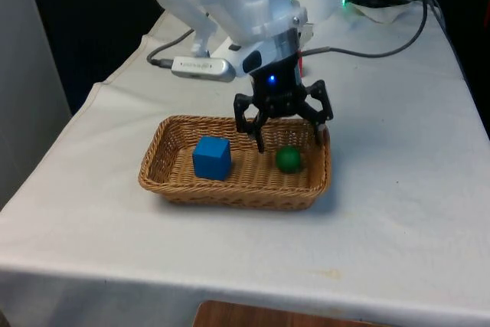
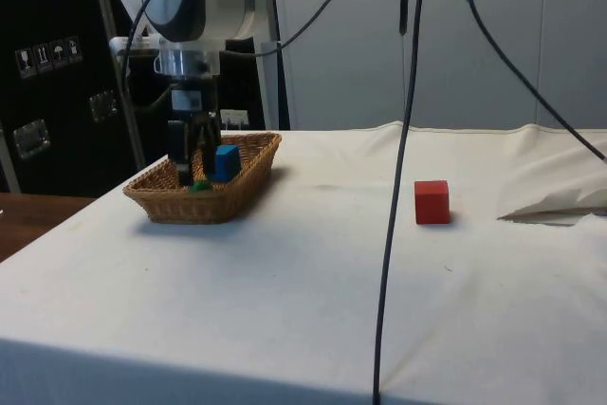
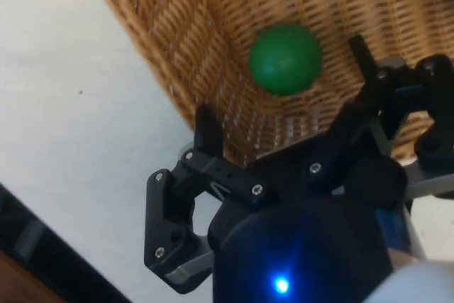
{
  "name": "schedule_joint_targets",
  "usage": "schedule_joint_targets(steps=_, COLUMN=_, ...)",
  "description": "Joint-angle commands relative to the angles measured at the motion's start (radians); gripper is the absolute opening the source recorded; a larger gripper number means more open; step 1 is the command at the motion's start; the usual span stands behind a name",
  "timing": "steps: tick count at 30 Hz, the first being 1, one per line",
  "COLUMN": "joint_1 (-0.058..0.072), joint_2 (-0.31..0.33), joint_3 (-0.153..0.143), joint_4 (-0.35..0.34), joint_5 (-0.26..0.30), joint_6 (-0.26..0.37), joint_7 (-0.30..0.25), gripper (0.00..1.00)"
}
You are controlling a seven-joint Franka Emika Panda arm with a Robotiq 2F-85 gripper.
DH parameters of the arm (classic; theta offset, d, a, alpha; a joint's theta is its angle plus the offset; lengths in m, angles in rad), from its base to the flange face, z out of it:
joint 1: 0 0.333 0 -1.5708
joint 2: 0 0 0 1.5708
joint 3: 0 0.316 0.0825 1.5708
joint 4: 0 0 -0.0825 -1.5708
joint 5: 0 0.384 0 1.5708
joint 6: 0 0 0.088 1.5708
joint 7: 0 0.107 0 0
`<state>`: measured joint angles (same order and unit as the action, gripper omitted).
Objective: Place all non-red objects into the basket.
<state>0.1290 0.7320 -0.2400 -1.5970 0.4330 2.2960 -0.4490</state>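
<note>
A wicker basket (image 1: pixel 230 198) sits on the white cloth. Inside it a blue cube (image 1: pixel 211 158) lies toward the front view's left and a green ball (image 1: pixel 288 159) toward its right. My gripper (image 1: pixel 289 142) hangs open just above the ball, a finger on either side, holding nothing. In the wrist view the ball (image 3: pixel 285 58) rests free on the basket floor (image 3: pixel 177 26) beyond the spread gripper (image 3: pixel 280 83). The side view shows the gripper (image 2: pixel 190 170) lowered into the basket (image 2: pixel 190 208), beside the blue cube (image 2: pixel 227 162). A red cube (image 2: pixel 432 202) stands alone on the cloth, well away from the basket.
A grey device (image 1: pixel 200 67) with its cable is mounted on my arm. A black cable (image 2: pixel 398 187) hangs down across the side view. The cloth bunches into a fold (image 2: pixel 560 206) past the red cube.
</note>
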Motion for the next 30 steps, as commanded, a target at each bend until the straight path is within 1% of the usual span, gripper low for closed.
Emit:
schedule_joint_targets(steps=1, joint_1=0.001, joint_2=-0.008, joint_3=-0.001, joint_4=-0.004, joint_5=0.0, joint_6=-0.005, joint_7=0.003, gripper=1.0)
schedule_joint_targets(steps=2, joint_1=0.007, joint_2=-0.031, joint_3=-0.008, joint_4=-0.022, joint_5=-0.005, joint_6=-0.01, joint_7=0.016, gripper=1.0)
schedule_joint_targets(steps=4, joint_1=0.009, joint_2=-0.053, joint_3=-0.01, joint_4=-0.036, joint_5=-0.008, joint_6=-0.015, joint_7=0.026, gripper=1.0)
schedule_joint_targets(steps=9, joint_1=0.01, joint_2=-0.098, joint_3=-0.012, joint_4=-0.066, joint_5=-0.012, joint_6=-0.023, joint_7=0.043, gripper=1.0)
schedule_joint_targets(steps=10, joint_1=0.003, joint_2=-0.079, joint_3=-0.005, joint_4=-0.051, joint_5=-0.004, joint_6=-0.019, joint_7=0.029, gripper=1.0)
schedule_joint_targets(steps=11, joint_1=0.01, joint_2=-0.098, joint_3=-0.012, joint_4=-0.066, joint_5=-0.012, joint_6=-0.023, joint_7=0.043, gripper=1.0)
schedule_joint_targets(steps=15, joint_1=0.011, joint_2=-0.134, joint_3=-0.014, joint_4=-0.093, joint_5=-0.02, joint_6=-0.027, joint_7=0.051, gripper=1.0)
schedule_joint_targets(steps=18, joint_1=0.012, joint_2=-0.171, joint_3=-0.015, joint_4=-0.124, joint_5=-0.031, joint_6=-0.028, joint_7=0.05, gripper=1.0)
schedule_joint_targets(steps=19, joint_1=0.004, joint_2=-0.16, joint_3=-0.006, joint_4=-0.113, joint_5=-0.021, joint_6=-0.029, joint_7=0.041, gripper=1.0)
schedule_joint_targets(steps=20, joint_1=0.012, joint_2=-0.182, joint_3=-0.014, joint_4=-0.133, joint_5=-0.036, joint_6=-0.027, joint_7=0.049, gripper=1.0)
schedule_joint_targets(steps=29, joint_1=0.011, joint_2=-0.266, joint_3=-0.011, joint_4=-0.201, joint_5=-0.082, joint_6=-0.024, joint_7=0.029, gripper=1.0)
schedule_joint_targets(steps=30, joint_1=0.006, joint_2=-0.259, joint_3=-0.006, joint_4=-0.195, joint_5=-0.075, joint_6=-0.029, joint_7=0.028, gripper=1.0)
